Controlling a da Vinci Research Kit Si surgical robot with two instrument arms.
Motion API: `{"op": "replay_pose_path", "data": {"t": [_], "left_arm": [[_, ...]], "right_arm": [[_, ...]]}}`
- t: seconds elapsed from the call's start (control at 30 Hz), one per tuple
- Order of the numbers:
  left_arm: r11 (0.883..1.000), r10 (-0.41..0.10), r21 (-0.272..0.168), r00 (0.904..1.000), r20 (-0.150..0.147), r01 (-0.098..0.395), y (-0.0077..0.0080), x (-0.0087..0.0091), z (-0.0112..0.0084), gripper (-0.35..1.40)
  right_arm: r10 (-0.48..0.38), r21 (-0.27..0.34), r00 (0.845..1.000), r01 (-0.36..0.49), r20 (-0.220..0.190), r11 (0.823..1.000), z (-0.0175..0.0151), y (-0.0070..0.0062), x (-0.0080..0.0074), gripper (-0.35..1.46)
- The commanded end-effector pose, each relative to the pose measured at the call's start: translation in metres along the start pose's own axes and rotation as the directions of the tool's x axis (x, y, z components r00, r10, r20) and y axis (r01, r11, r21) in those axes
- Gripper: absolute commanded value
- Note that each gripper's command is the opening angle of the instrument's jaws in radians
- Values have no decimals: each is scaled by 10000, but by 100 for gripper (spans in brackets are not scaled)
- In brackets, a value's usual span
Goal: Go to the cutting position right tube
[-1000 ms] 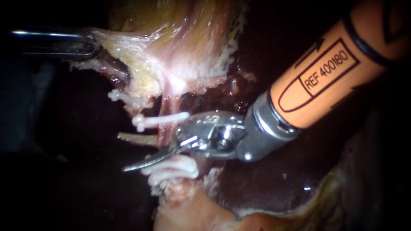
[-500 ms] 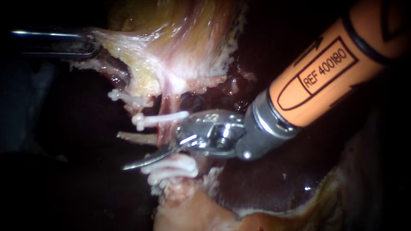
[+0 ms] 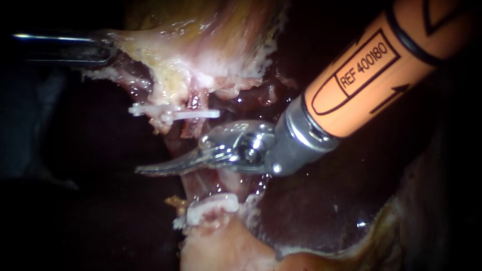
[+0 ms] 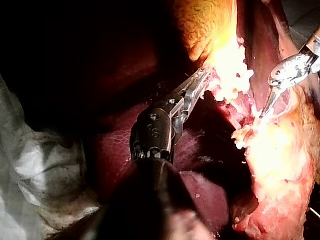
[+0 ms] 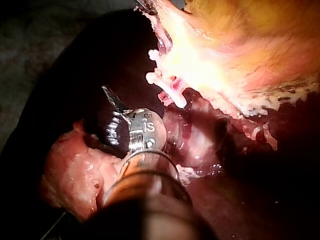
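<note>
one tube (image 3: 194, 102) upright, right instrument (image 3: 150, 168) crosswise, pointing left

Your left instrument (image 3: 106, 51), a thin dark metal rod, is reaching in from the left. Its jaws are pinching a flap of pale tissue (image 3: 145, 47) from both sides. Your right instrument (image 3: 155, 168), a thick orange rod with a shiny silver wrist, is slanting in from the upper right. Its two curved blades are lying pressed together.

— What's carrying the specimen?
— On my left wrist camera, a crumpled pale cloth (image 4: 35, 167).
— And directly on it?
— The dark red liver (image 4: 200, 150), its edge touching the cloth.
</note>
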Motion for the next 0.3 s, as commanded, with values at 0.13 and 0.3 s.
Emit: {"op": "replay_pose_path", "data": {"t": [0.13, 0.3], "left_arm": [[10000, -4, 10, 10000, 1, 4, 0, 0, 0, -35], [10000, -2, 12, 10000, -1, 2, 0, 0, 0, -35]], "right_arm": [[-9, -19, 10000, 9, -13, 10000, -1, 0, 0, -35], [-10, -14, 10000, 10, -10, 10000, -3, 1, 0, -35]]}}
